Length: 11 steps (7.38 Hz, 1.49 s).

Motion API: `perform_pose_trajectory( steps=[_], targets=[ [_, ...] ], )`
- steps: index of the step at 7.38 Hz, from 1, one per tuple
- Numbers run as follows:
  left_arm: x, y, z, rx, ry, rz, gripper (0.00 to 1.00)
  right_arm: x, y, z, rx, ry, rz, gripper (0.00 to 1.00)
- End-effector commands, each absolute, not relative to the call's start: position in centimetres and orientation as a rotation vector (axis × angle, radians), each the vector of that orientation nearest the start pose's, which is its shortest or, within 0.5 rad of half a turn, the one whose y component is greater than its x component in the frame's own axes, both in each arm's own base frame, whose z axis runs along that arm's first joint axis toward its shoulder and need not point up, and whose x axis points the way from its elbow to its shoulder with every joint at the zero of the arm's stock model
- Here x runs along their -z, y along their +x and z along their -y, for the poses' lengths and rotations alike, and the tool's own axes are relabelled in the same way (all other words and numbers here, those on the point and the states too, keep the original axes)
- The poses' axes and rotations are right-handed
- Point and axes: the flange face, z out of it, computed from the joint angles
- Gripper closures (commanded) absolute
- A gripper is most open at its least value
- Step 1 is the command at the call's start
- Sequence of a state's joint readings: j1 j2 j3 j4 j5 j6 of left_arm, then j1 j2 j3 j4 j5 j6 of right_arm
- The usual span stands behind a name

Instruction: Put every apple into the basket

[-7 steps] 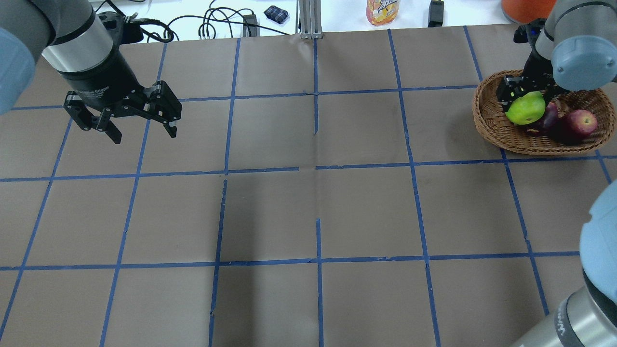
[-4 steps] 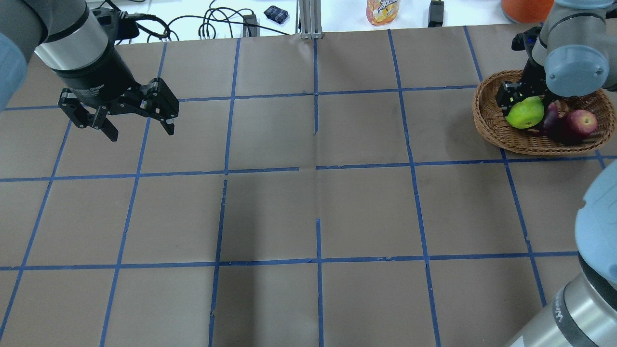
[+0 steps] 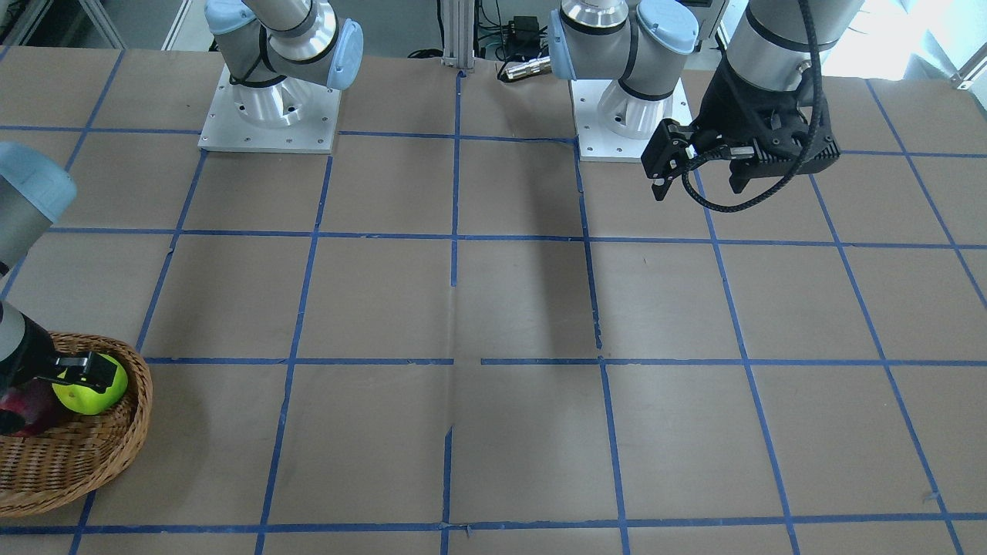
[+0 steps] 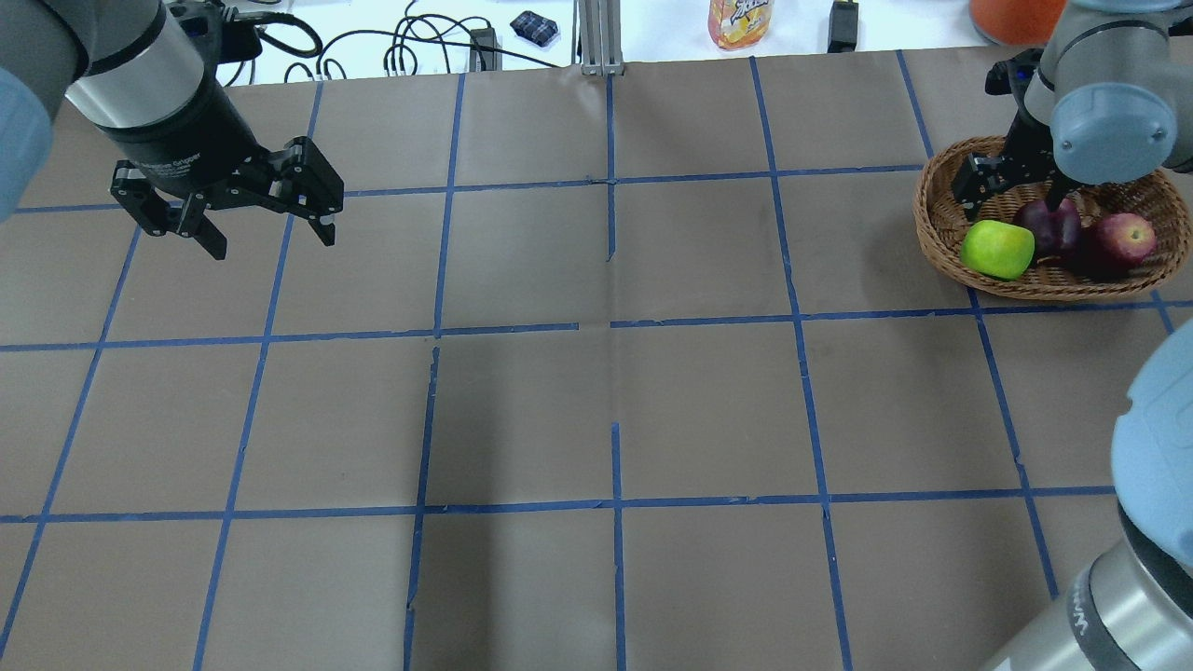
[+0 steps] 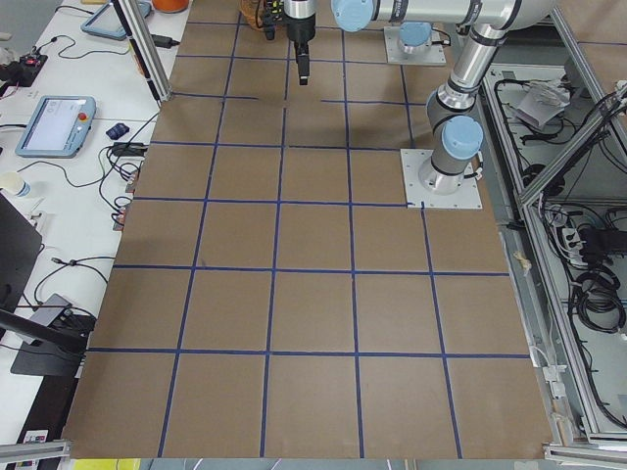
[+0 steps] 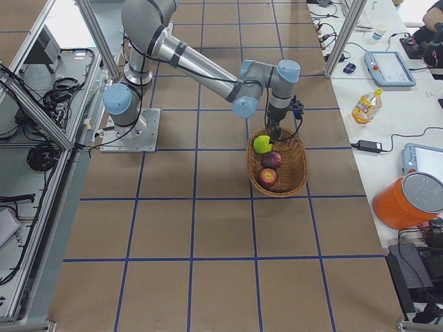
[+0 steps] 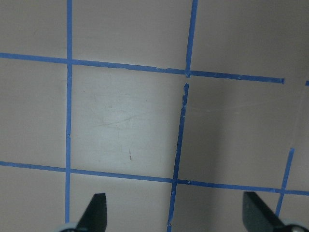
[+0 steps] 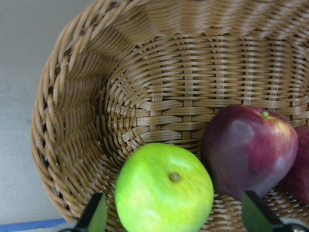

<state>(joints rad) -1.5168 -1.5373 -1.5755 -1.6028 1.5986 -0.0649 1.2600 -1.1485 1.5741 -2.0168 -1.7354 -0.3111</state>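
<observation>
The wicker basket (image 4: 941,244) stands at the table's far right and holds all three apples. The yellow-green apple (image 4: 997,249) lies against the basket's near-left wall, the dark maroon apple (image 4: 1049,226) beside it, the red apple (image 4: 1125,238) further right. My right gripper (image 4: 1011,191) is open and empty just above the green apple. In the right wrist view the green apple (image 8: 164,188) and maroon apple (image 8: 248,150) lie below my open right gripper (image 8: 176,220). My left gripper (image 4: 270,233) is open and empty over bare table at the far left, also seen in the front view (image 3: 698,185).
A juice bottle (image 4: 741,20), cables (image 4: 410,47) and an orange container (image 4: 1016,14) sit beyond the table's far edge. Blue tape lines grid the brown table (image 4: 606,410). The left wrist view shows only table (image 7: 125,116).
My right gripper has let go of the green apple, which now rests in the basket. The left gripper has shifted slightly toward the far edge.
</observation>
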Motion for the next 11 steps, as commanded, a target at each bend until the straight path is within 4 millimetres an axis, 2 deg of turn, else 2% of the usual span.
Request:
perform_pose_trajectory(
  steps=[1,2,3,5,6,7,8,9,10,11],
  targets=[
    [-50.1,-10.6,48.0,0.019,-0.182,-3.109,0.0,-34.8,-3.3,62.0,0.002,-0.068,-3.291,0.0],
    [-50.5,-10.7,47.7,0.031,-0.182,-3.109,0.0,-36.8,-0.1,60.5,-0.03,-0.009,-3.283,0.0],
    [-50.4,-10.6,47.5,0.029,-0.175,-3.109,0.0,-39.0,3.3,57.9,-0.1,0.015,-3.268,0.0],
    [-50.7,-10.3,48.1,0.04,-0.17,-3.109,0.0,-43.4,10.7,53.1,-0.119,0.076,-3.224,0.0],
    [-51.0,-10.4,47.9,0.053,-0.189,-3.108,0.0,-45.5,13.1,50.5,-0.151,0.065,-3.223,0.0],
    [-51.1,-10.4,47.7,0.062,-0.192,-3.108,0.0,-46.9,13.8,48.3,-0.19,0.045,-3.21,0.0],
    [-51.5,-10.4,47.4,0.076,-0.161,-3.107,0.0,-47.1,14.6,47.5,-0.24,0.052,-3.128,0.0],
    [-51.3,-10.4,47.1,0.064,-0.163,-3.11,0.0,-47.3,14.4,47.8,-0.223,0.088,-3.058,0.0],
    [-50.6,-10.5,47.2,0.034,-0.165,-3.109,0.0,-47.5,14.2,47.9,-0.194,0.083,-3.058,0.0],
    [-51.5,-10.4,47.1,0.062,-0.163,-3.107,0.0,-47.1,12.9,48.0,-0.214,0.109,-3.052,0.0]
  ],
)
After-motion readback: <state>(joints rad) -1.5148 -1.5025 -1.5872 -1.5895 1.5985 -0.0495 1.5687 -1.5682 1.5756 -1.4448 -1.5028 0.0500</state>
